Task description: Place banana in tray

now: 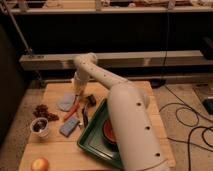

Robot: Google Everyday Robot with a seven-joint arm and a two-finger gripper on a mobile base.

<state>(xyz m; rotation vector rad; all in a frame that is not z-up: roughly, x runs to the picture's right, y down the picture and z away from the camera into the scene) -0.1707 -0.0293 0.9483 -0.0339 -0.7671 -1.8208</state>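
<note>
The dark-green tray (92, 142) lies on the wooden table (55, 152), at its front right, with a red bowl (107, 131) inside it. My white arm crosses over the tray's right part and hides it. The arm bends at an elbow at the back and comes down to the gripper (80, 95). The gripper hangs low over the table's back left, beyond the tray's far corner. It is just above the top end of the thin orange carrot (73, 108). I cannot make out the banana; it may be hidden at the gripper.
A grey-blue cloth (64, 101) lies left of the carrot. A blue sponge (69, 126), a white cup (40, 127) and dark red fruit (43, 111) are at the left. A round orange fruit (40, 164) is at the front left. Cables (192, 120) lie on the floor at the right.
</note>
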